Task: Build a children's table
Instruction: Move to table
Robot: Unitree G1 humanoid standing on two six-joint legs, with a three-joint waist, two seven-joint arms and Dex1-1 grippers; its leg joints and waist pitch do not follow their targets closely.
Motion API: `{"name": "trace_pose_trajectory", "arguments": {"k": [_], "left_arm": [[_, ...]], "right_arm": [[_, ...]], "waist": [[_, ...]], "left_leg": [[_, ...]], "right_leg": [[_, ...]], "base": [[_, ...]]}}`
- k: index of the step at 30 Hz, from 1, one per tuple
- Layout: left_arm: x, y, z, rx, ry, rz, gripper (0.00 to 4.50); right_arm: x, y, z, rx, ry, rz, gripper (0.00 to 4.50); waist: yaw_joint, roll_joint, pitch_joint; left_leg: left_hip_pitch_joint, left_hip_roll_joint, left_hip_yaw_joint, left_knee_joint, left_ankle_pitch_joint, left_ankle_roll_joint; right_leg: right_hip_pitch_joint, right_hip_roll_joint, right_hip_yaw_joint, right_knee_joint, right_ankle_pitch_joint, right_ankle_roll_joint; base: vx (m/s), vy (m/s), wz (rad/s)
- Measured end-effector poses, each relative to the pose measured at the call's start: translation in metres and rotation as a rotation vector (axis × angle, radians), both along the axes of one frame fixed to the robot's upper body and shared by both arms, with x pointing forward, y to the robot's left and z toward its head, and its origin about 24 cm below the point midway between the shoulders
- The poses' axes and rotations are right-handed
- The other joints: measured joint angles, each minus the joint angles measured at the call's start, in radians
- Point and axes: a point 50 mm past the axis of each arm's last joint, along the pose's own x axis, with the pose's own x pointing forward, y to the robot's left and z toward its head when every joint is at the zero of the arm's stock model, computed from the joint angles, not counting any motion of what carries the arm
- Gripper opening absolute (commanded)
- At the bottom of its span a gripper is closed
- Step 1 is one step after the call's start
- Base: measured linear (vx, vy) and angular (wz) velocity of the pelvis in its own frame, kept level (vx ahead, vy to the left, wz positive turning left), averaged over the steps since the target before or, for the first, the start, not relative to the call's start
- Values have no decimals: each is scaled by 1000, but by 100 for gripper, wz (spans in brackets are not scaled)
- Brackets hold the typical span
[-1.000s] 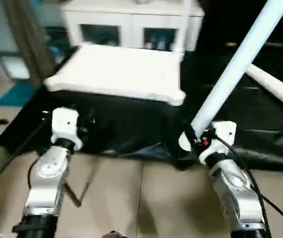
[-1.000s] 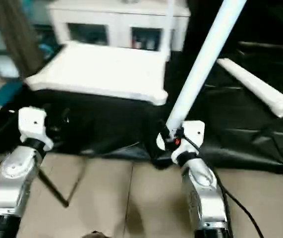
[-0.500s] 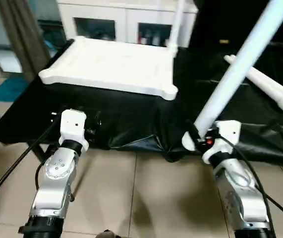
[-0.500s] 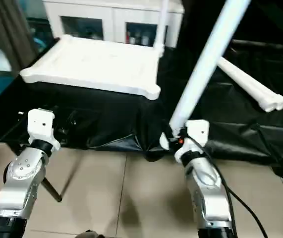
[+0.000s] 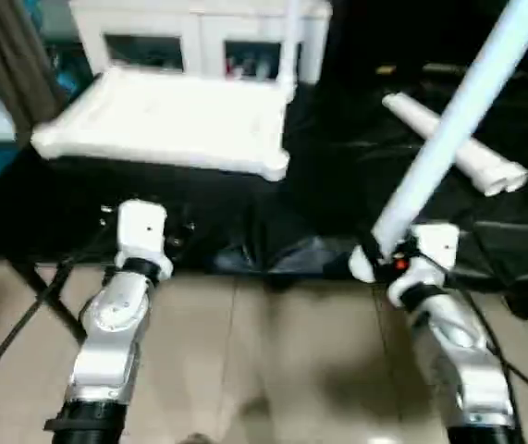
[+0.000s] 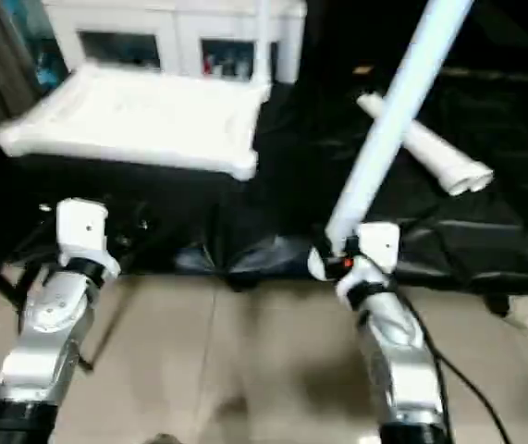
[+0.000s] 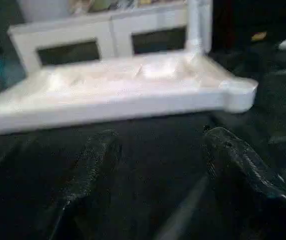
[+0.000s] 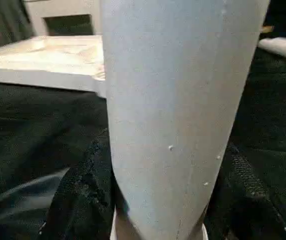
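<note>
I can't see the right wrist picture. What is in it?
A fat white table leg stands right up close, held between two black fingers. Behind it, the white tabletop lies on a black cover.

My head views are motion-blurred and dim; the tabletop (image 5: 166,125) glares white, upper left.

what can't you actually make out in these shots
- Held leg: its upper end is cut off by the top edge in both eye views.
- Right gripper: in the right wrist view the leg covers where the fingers meet it.
- Tabletop: motion blur hides its ribbing and the empty sockets' insides.
- Upright leg at the far corner: its top is cut off by the edge.
</note>
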Motion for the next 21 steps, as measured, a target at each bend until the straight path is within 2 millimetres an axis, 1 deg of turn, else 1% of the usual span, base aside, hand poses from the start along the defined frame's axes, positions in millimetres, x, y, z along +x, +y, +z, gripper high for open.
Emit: {"name": "trace_pose_trajectory", "arguments": {"k": [1, 2, 3, 4, 5, 6, 8, 9, 10, 12, 16, 17, 18, 20, 21], "left_arm": [[0, 3, 1, -6, -2, 8, 297], [0, 5, 2, -13, -5, 12, 297], [0, 5, 2, -15, -6, 13, 297], [0, 4, 2, -17, -5, 8, 297], [0, 4, 2, -17, -4, 4, 297], [0, 4, 2, -17, -4, 3, 297], [0, 5, 1, -14, 0, 3, 297], [0, 5, 1, -14, 4, 4, 297], [0, 5, 1, -14, 6, 3, 297], [0, 5, 2, -20, 4, -1, 297], [0, 6, 4, -20, -2, -7, 297], [0, 6, 4, -19, -3, -8, 297], [0, 5, 5, -19, -7, -15, 297], [0, 4, 6, -18, -8, -22, 297], [0, 5, 6, -18, -7, -22, 297]], "right_arm": [[0, 6, 0, 3, 0, 21, 188], [1, 9, 1, 5, -4, 35, 188], [2, 11, 2, 6, -9, 44, 188], [2, 10, 3, 5, -10, 44, 188], [3, 10, 3, 3, -12, 43, 188], [3, 9, 3, 3, -13, 42, 188], [3, 10, 4, 1, -13, 47, 188], [3, 10, 3, 0, -13, 49, 188], [3, 10, 3, 0, -13, 49, 188], [3, 10, 3, -3, -13, 51, 188], [3, 11, 3, -9, -12, 58, 188], [3, 12, 3, -12, -12, 62, 188], [3, 12, 3, -20, -11, 62, 188], [3, 12, 3, -32, -11, 64, 188], [3, 12, 3, -31, -11, 65, 188]], "waist": [[1, -2, 0], [5, -5, 1], [17, -6, 3], [28, -6, 4], [34, -6, 4], [35, -6, 6], [37, -6, 6], [35, -5, 7], [34, -4, 7], [31, -5, 7], [29, -5, 7], [30, -6, 7], [18, -1, 5], [8, -1, 5], [7, -1, 5]], "left_leg": [[0, 1, 4, 4, 1, -6], [1, 1, 16, 7, 2, -8], [3, 2, 23, 6, 3, -9], [5, 2, 26, -2, 4, -15], [9, 5, 29, -8, 10, -31], [13, 8, 34, -13, 15, -39], [17, 14, 41, -17, 15, -40], [21, 15, 42, -20, 15, -40], [22, 15, 43, -21, 15, -40], [22, 15, 44, -21, 15, -39], [18, 15, 46, -21, 16, -39], [11, 13, 43, -21, 18, -35], [-5, 1, 14, -20, 27, -21], [-23, -7, -10, -18, 33, -12], [-31, -9, -21, -14, 34, -11]], "right_leg": [[-7, -13, 35, 28, -11, 4], [-13, -38, 48, 43, -15, -3], [-17, -51, 47, 47, -17, -6], [-16, -52, 45, 45, -18, -3], [-15, -53, 45, 44, -17, -4], [-12, -53, 44, 43, -17, -4], [-7, -53, 42, 37, -17, -4], [-1, -53, 40, 31, -16, -3], [2, -53, 40, 28, -15, -3], [5, -54, 40, 23, -12, 0], [5, -54, 41, 14, 1, 0], [7, -56, 38, 14, 2, -3], [7, -69, 8, 12, -2, -3], [7, -77, -20, 9, -5, -5], [7, -78, -26, 9, -7, -6]], "base": [[-28, -77, 0], [-22, -61, 15], [-40, -51, 14], [-40, -51, 14], [-49, -58, 9], [0, 0, 0], [0, 0, 0], [0, 0, 0], [0, 0, 0], [0, 0, 0], [0, 0, 0], [0, 0, 0], [29, 18, 32], [20, 2, 44], [70, -18, 39]]}}
